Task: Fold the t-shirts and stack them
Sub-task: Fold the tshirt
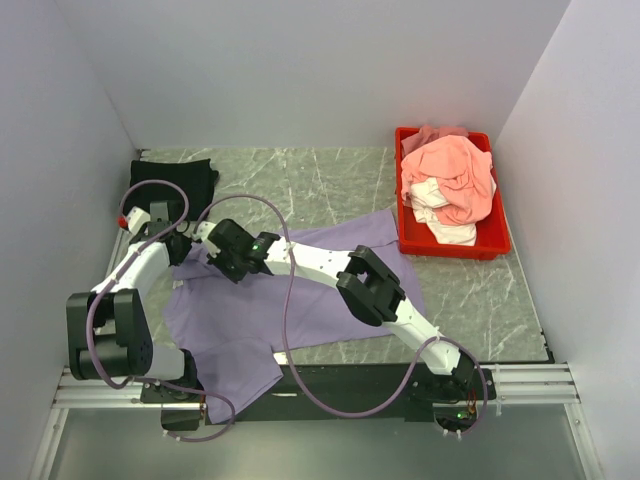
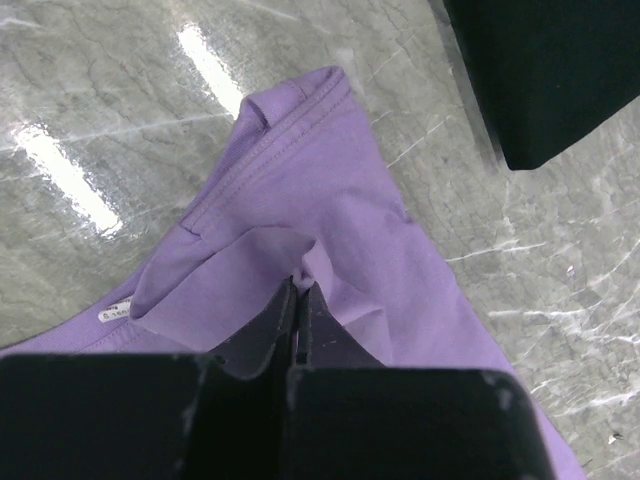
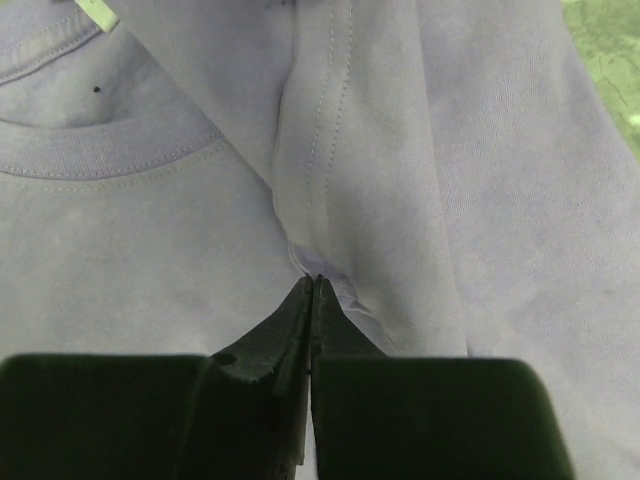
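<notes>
A lavender-purple t-shirt [image 1: 320, 300] lies spread over the middle and left of the table. My left gripper [image 1: 188, 252] is shut on a pinched fold of it [image 2: 300, 280] near its collar edge [image 2: 290, 110]. My right gripper [image 1: 218, 262] reaches across from the right and is shut on a raised seam fold [image 3: 316, 280] just beside the ribbed collar [image 3: 100, 150]. A folded black t-shirt [image 1: 175, 180] rests at the back left; its corner [image 2: 560, 80] shows in the left wrist view. Salmon-pink [image 1: 450, 170] and white [image 1: 440, 218] t-shirts are heaped in the tray.
The red plastic tray [image 1: 455, 247] stands at the back right of the grey marble table [image 1: 300, 185]. White walls close in the left, back and right sides. The right arm's links [image 1: 370, 285] and a purple cable [image 1: 290, 330] cross over the shirt.
</notes>
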You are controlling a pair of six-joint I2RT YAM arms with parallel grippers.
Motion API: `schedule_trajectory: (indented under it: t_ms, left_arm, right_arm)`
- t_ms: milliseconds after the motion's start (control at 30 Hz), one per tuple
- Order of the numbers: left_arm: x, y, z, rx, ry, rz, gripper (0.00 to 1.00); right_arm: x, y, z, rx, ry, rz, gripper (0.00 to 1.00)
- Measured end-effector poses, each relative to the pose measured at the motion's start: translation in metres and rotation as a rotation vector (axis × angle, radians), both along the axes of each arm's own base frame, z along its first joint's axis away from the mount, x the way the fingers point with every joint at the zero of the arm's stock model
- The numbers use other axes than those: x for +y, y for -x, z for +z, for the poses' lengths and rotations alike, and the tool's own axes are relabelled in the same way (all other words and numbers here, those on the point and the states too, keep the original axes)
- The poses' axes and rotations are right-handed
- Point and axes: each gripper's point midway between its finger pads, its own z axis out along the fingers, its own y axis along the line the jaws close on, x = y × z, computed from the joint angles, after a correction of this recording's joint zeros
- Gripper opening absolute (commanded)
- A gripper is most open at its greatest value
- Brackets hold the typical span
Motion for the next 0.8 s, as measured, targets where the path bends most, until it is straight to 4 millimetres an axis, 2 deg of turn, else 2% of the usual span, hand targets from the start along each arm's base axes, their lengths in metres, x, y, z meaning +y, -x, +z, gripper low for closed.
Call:
schedule_trajectory:
  t_ms: [333, 500, 633, 800]
  left_arm:
    - [0.001, 0.003, 0.008, -0.016, -0.002, 0.002, 0.01]
    - [0.000, 0.003, 0.014, -0.032, -0.001, 0.001, 0.01]
    - [-0.001, 0.007, 0.017, -0.046, 0.003, -0.003, 0.01]
    - [-0.003, 0.018, 0.020, -0.048, 0.009, -0.006, 0.01]
  right_arm:
    - [0.002, 0.005, 0.000, 0.018, -0.009, 0.027, 0.00]
    - [-0.005, 0.015, 0.000, 0.037, -0.009, 0.044, 0.00]
    - [-0.012, 0.026, 0.012, 0.037, -0.020, 0.057, 0.00]
    - [-0.014, 0.033, 0.045, 0.016, -0.074, 0.072, 0.00]
